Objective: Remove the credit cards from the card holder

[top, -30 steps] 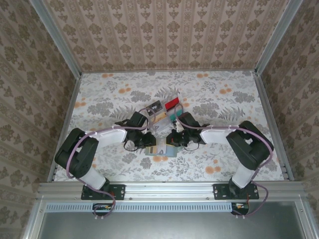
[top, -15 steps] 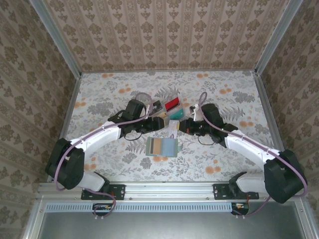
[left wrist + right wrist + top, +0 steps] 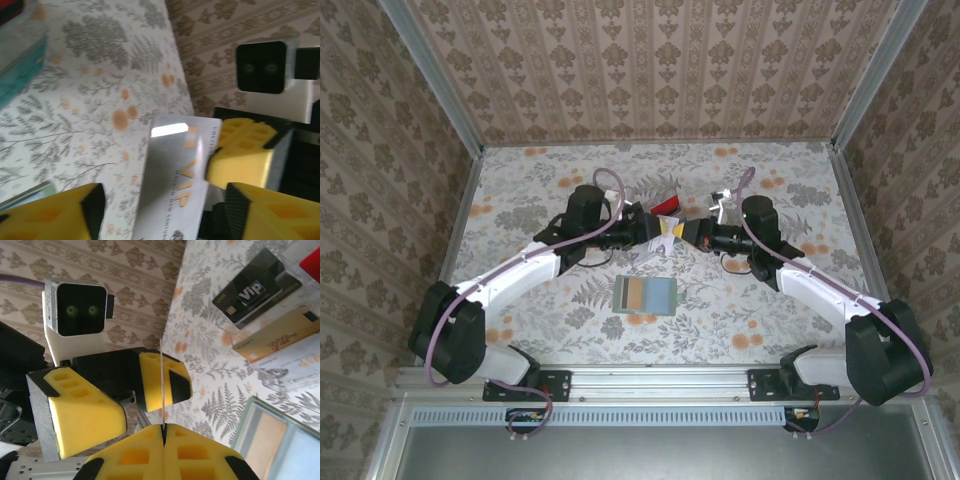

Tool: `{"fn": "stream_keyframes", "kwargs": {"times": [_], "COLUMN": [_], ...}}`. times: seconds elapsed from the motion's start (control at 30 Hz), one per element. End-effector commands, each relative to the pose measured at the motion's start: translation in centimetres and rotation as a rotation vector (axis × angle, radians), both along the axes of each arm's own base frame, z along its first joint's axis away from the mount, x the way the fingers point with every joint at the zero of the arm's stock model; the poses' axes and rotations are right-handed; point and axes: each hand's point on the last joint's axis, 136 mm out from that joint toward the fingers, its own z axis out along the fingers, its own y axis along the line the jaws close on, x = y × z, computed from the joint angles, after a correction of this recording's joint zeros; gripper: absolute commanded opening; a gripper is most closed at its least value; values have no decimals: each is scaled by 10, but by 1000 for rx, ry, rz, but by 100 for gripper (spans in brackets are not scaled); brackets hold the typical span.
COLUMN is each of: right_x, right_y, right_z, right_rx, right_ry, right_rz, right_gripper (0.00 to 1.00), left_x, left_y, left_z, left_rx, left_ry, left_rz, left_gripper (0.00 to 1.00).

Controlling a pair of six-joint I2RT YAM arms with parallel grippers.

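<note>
Where the two arms met over the floral table [image 3: 520,230], the right jaws were pinched tight on a thin, glossy card [image 3: 175,185] lettered VIP, its flat rectangle held off the table. The left jaws stood wide, one blocky yellow finger [image 3: 50,212] on either side of the card and clear of it, gripping nothing. Nearer the arm bases the holder [image 3: 620,296] lay open and flat, a soft pale rectangle. Beyond, a black card [image 3: 252,290] and a gold card [image 3: 280,332] rested on clear plastic [image 3: 285,375].

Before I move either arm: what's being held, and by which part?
Right gripper pinches a VIP card by one edge; left gripper open around it.
</note>
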Motion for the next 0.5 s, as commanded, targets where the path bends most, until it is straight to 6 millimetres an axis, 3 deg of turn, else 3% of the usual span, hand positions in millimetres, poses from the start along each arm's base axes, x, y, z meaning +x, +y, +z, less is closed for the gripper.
{"fn": "stream_keyframes", "kwargs": {"times": [0.0,0.2,0.4,0.47], "right_x": [-3,0,4,3], "right_y": [1,-2,-2,-3], "right_z": [9,3,-6,-10], "right_rx": [59,68,53,31], "right_ry": [-11,12,47,63], "right_rz": [32,14,-1,-3], "right_gripper": [0,0,1,20], "left_x": [-2,-4,0,0], "left_y": [-9,-8,1,5], "left_z": [31,43,39,35], "left_rx": [-95,-127,-107,-82], "left_ry": [-54,-80,-100,-104], "left_rz": [-65,-93,-70,-61], "left_gripper": [57,32,5,0]}}
